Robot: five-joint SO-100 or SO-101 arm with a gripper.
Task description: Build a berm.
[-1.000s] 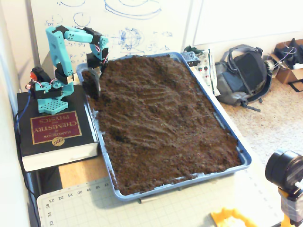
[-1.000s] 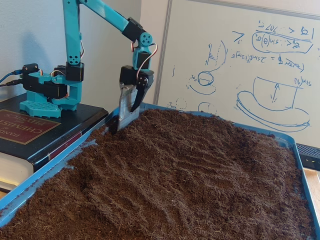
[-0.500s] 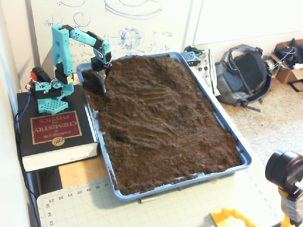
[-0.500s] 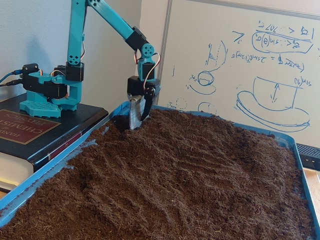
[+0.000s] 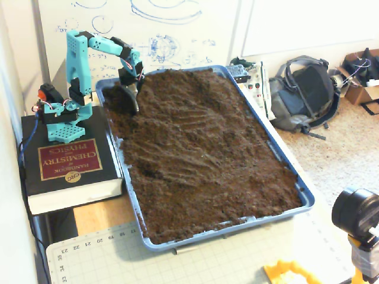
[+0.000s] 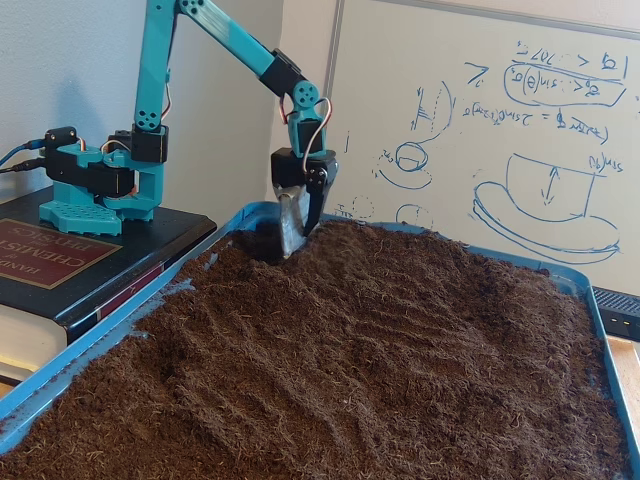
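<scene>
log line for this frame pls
arm: over tray's far corner | gripper: tip down in the soil, jaw state unclear | berm: no clear ridge visible yet | tray: soil raked

A teal robot arm (image 6: 215,25) stands on a thick dark book (image 6: 70,270) at the left, its base bolted to a perforated plate. The arm reaches up and over, then bends down toward the far left corner of a blue tray (image 6: 55,385). The gripper (image 6: 296,238) points downward, its dark and metallic tip touching the soil (image 6: 400,350) and partly sunk in it; whether the jaws are apart cannot be told. Dark brown crumbly soil fills the tray, rising higher behind and to the right of the gripper and showing shallow raked furrows toward the front. A whiteboard (image 6: 480,120) with blue sketches stands behind the tray.
</scene>
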